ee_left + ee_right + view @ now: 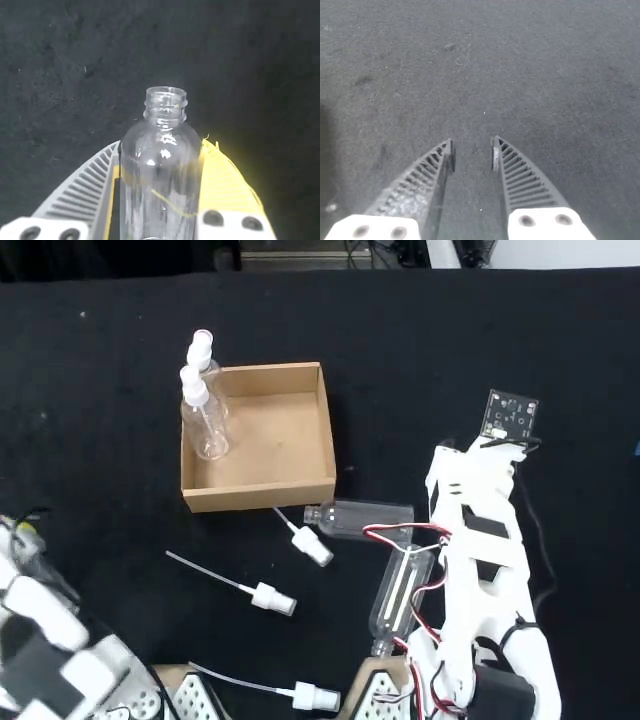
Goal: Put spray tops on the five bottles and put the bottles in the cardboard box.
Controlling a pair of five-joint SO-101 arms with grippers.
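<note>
Capping step. Left gripper (161, 146) clamps uncapped bottle (160, 170); right gripper (472, 150), parted and empty, should fetch top (272, 598), 6 o'clock of box (260, 496).

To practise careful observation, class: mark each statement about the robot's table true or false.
1. Two bottles with spray tops stand in the cardboard box. True.
2. The left gripper holds a capped bottle. False: its bottle has an open neck.
3. The right gripper is open and empty. True.
4. Every loose top lies inside the box. False: three spray tops lie on the table.
</note>
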